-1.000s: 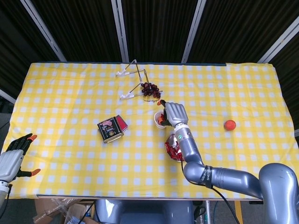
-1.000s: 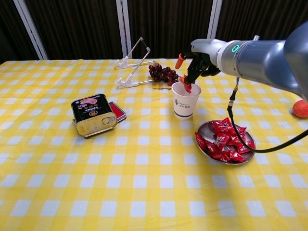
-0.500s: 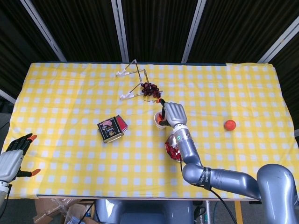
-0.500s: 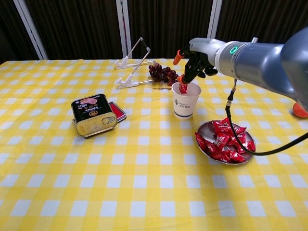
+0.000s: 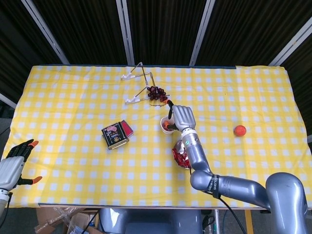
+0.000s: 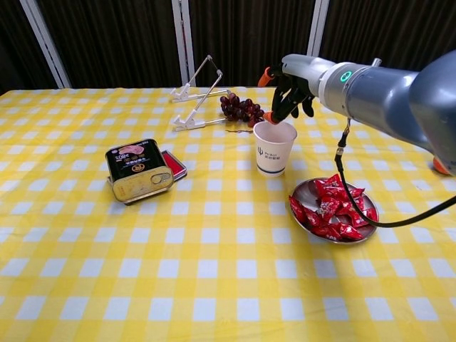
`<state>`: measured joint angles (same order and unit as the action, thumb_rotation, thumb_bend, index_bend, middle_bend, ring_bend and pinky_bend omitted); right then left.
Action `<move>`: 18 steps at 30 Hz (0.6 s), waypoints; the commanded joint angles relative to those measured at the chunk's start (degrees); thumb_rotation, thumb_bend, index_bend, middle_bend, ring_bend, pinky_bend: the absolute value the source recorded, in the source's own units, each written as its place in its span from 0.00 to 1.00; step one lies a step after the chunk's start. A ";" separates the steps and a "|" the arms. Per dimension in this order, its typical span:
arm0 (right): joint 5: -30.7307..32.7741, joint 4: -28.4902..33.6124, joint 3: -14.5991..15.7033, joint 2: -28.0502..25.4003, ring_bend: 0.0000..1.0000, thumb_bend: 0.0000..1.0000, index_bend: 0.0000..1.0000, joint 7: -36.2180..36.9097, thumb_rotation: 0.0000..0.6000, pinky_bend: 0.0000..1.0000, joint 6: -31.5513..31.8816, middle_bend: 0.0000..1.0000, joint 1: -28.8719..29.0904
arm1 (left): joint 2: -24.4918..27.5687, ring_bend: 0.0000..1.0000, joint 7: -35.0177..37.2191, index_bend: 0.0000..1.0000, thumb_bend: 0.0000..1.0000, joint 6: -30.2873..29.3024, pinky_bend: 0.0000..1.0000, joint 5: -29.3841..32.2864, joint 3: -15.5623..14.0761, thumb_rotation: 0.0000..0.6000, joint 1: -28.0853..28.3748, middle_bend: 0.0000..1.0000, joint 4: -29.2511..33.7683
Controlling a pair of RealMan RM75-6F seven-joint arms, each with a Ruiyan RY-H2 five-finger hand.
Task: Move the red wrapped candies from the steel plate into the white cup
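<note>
Right hand [image 6: 291, 87] stays above white cup [image 6: 274, 147], candy gone from its fingers, now loosely apart. Left hand [image 5: 13, 165] spread; cup's inside partly hidden.

On my yellow-checked worktop [image 6: 214, 285] I see a white cup [image 6: 274, 148], steel plate [image 6: 303, 216], tin [image 6: 139, 169], grapes [image 6: 241, 109], wire stand [image 6: 196, 100] and an orange fruit [image 5: 239, 130].

Bright, even light falls from above on the checked tablecloth [image 6: 142, 271]. Shadows under things there are faint, and the backdrop beyond it stays dark.
</note>
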<state>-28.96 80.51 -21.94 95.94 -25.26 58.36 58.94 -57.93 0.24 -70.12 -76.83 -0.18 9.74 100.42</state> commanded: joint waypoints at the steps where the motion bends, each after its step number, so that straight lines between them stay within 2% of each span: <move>1: -1.30 2.06 0.65 -0.83 0.66 0.43 0.19 -0.43 1.00 0.75 1.29 0.51 -0.80 | 0.03 0.00 0.05 0.00 0.05 -0.03 0.00 0.04 0.01 1.00 -0.03 0.00 0.03; 3: -2.14 3.90 1.06 -1.68 0.65 0.43 0.19 -0.75 1.00 0.74 2.16 0.50 -1.38 | 0.05 0.00 0.10 0.00 0.05 -0.06 0.00 0.03 0.01 1.00 -0.05 0.00 0.01; 7: -4.76 12.79 3.02 -6.14 0.62 0.42 0.19 -2.28 1.00 0.74 5.53 0.47 -4.07 | 0.12 0.00 0.38 0.00 0.05 -0.06 0.00 0.07 0.07 1.00 -0.05 0.00 -0.08; 13: -6.45 25.93 8.51 -13.93 0.61 0.42 0.19 -8.29 1.00 0.74 10.28 0.42 -7.94 | 0.11 0.00 0.26 0.00 0.06 -0.43 0.00 -0.31 0.05 1.00 -0.13 0.00 -0.08; 18: -5.40 32.03 12.50 -17.35 0.63 0.40 0.19 -12.35 1.00 0.76 12.45 0.41 -9.85 | 0.23 0.00 0.48 0.00 0.06 -0.74 0.00 -0.76 -0.07 1.00 -0.28 0.00 -0.09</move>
<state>-34.47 110.10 -11.60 80.46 -35.54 69.20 50.59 -57.71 0.70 -70.85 -77.59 -0.24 9.47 100.32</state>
